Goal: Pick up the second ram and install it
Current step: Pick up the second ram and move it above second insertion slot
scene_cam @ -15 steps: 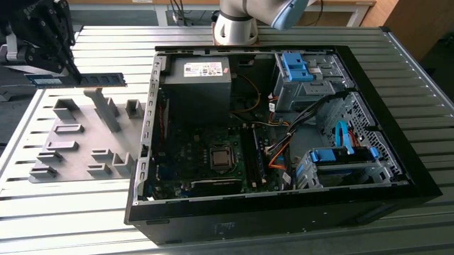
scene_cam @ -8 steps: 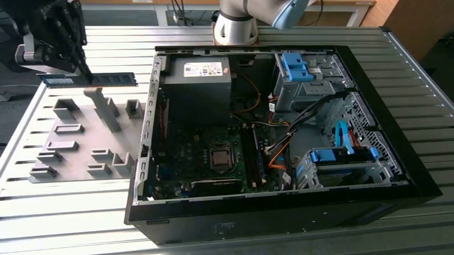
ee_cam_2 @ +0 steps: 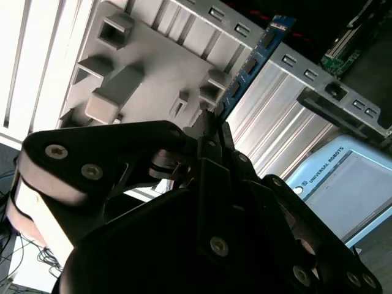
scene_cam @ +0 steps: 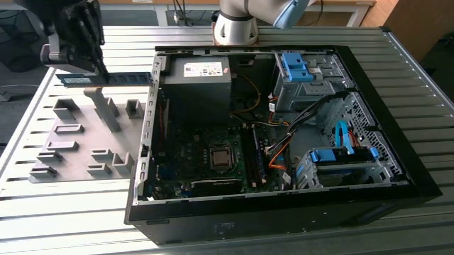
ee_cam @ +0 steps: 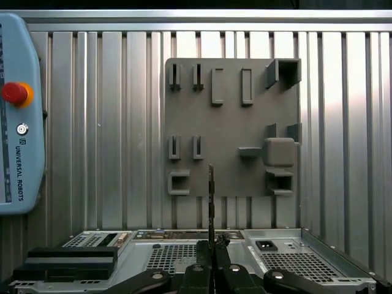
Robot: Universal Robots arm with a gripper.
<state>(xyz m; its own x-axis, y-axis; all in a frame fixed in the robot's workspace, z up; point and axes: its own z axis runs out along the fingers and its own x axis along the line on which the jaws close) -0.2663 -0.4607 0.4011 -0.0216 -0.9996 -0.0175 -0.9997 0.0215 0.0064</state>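
— What is the pincer [scene_cam: 99,74] doing?

— It is closed narrow on the second ram [scene_cam: 131,78], gripping the blue stick near its middle, so both ends stick out past the fingers. In both wrist views the pincer [ee_cam_2: 211,125] [ee_cam: 211,245] has the second ram [ee_cam_2: 248,64] [ee_cam: 211,190] running straight out from between its tips.

— And where is that relative to the computer case [scene_cam: 284,223]?

— Outside it, just beside the case's wall on the exterior view's left, near the corner that holds the power supply [scene_cam: 199,85]. The stick lies roughly level, one end pointing at that wall.

— What is under it?

— A grey fixture plate [scene_cam: 78,143] with raised holders, lying flat on the ribbed metal worktop [scene_cam: 71,212] alongside the case.

— The case itself?

— It lies open, with the motherboard [scene_cam: 206,143] showing inside.
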